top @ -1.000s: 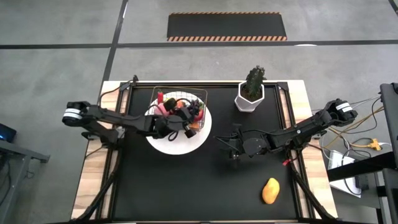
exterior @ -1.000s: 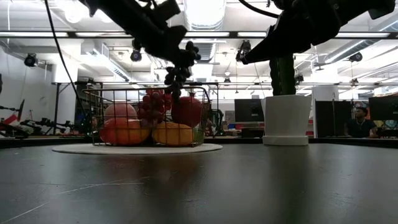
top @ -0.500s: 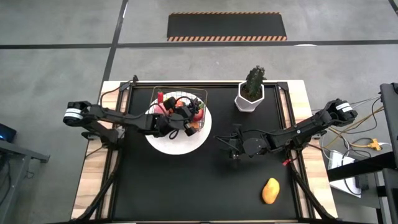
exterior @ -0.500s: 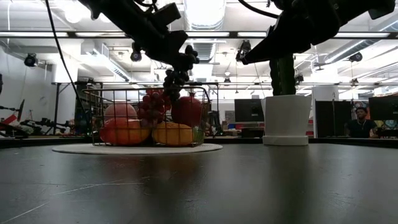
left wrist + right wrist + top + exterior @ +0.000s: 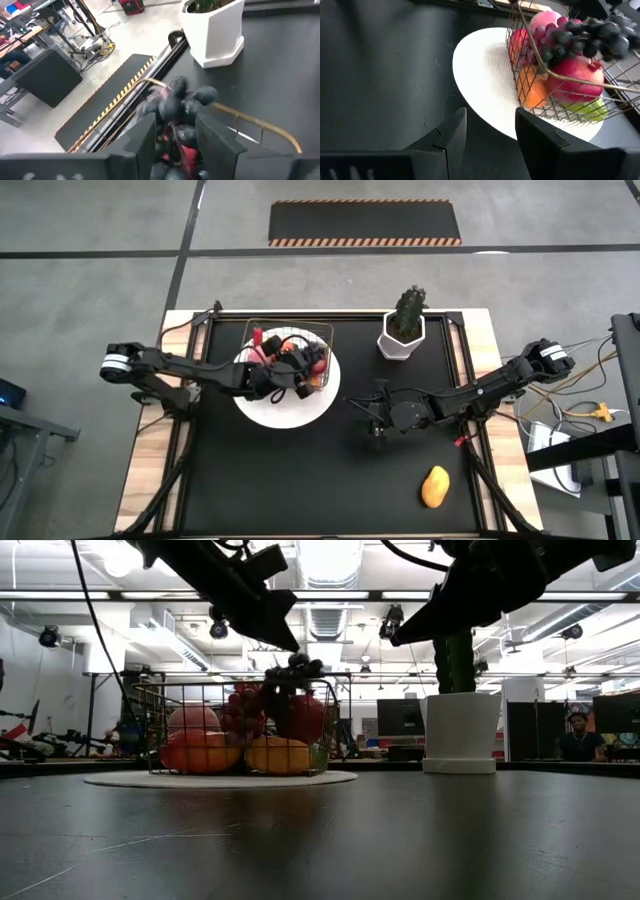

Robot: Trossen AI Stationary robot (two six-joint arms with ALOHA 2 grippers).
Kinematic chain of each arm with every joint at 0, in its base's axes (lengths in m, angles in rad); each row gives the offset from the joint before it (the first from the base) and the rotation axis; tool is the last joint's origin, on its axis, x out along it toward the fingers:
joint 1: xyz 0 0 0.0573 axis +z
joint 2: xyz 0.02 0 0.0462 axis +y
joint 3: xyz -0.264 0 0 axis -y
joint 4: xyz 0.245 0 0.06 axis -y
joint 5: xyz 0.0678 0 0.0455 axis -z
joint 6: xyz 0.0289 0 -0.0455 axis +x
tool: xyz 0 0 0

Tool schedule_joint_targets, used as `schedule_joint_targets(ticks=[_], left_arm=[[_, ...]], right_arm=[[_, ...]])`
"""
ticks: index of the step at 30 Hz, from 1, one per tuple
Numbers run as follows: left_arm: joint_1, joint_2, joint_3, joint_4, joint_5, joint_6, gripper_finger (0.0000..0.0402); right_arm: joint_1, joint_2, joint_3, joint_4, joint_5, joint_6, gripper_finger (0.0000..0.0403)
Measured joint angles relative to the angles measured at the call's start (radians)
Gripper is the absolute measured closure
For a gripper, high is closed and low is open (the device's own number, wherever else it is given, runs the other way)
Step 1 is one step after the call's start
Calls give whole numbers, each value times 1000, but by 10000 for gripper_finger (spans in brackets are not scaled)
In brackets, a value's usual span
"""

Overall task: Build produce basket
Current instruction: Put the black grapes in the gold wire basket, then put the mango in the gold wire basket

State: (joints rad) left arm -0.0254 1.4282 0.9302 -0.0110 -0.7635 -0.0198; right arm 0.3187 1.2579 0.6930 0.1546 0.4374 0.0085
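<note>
The bench (image 5: pixel 300 480) carries a white plate (image 5: pixel 290 408) near its far left corner, and the wire basket (image 5: pixel 290 360) of produce (image 5: pixel 235 740) stands on this plate. The left hand (image 5: pixel 285 640) hangs over the basket with its fingers a little apart, and a dark grape bunch (image 5: pixel 292 675) lies just below them on the basket's rim. The right hand (image 5: pixel 368 412) waits half open near the middle of the bench, holding nothing, and a yellow mango (image 5: pixel 434 487) lies toward the near right corner.

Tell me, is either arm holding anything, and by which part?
Nothing. The grape bunch rests atop the basket, clear of the open left gripper; right gripper empty.
</note>
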Motion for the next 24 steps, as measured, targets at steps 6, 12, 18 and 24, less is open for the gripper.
schedule_joint_targets(ticks=[6,12,18,24], left_arm=[[-3,-51,17,-95,0,0,267],[-4,-115,19,-105,44,0,266],[0,-139,15,-65,189,-1,276],[6,-85,17,-40,243,1,325]], right_arm=[[0,2,-1,-23,0,25,245],[0,3,-2,-23,0,26,246],[0,3,-2,-22,0,26,246],[0,3,-2,-15,0,33,246]])
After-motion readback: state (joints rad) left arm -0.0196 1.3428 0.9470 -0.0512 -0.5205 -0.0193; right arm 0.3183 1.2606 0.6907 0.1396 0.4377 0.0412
